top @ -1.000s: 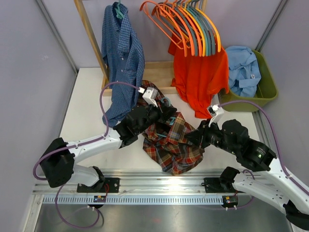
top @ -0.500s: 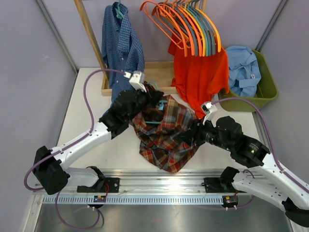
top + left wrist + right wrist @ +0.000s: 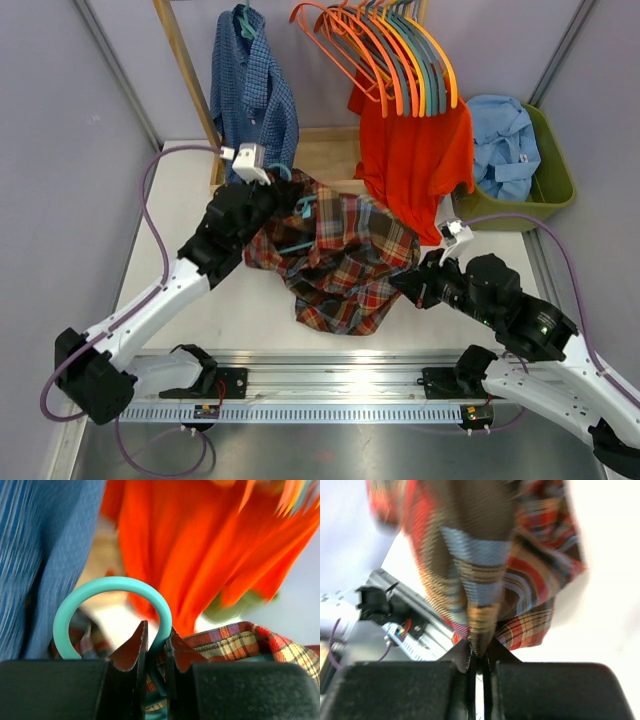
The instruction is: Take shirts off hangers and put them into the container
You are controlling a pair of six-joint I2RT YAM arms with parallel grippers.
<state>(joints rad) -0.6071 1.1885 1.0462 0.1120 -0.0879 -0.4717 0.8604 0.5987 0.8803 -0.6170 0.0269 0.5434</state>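
The red-brown-green plaid shirt [image 3: 345, 262] is stretched above the table between both arms, still on a teal hanger [image 3: 297, 245]. My left gripper [image 3: 288, 193] is shut on the hanger's hook [image 3: 112, 585], which stands pinched between the two fingertips of that gripper [image 3: 156, 641]. My right gripper [image 3: 405, 285] is shut on a fold of the plaid shirt [image 3: 485, 580] at its right side; the cloth runs down into this gripper [image 3: 479, 652]. The olive-green container [image 3: 557, 190] at the right holds a light blue shirt [image 3: 500, 145].
An orange-red shirt [image 3: 415, 165] hangs below a bunch of orange, teal and yellow hangers [image 3: 390, 50]. A dark blue check shirt [image 3: 250, 100] hangs beside the wooden rack post [image 3: 185, 70]. The wooden base frame [image 3: 330, 150] lies behind. A metal rail [image 3: 320, 385] runs along the near edge.
My left gripper has carried the teal hanger up and back to the left. My right gripper opened, then shut on the plaid shirt, which is now pulled wider between the arms.
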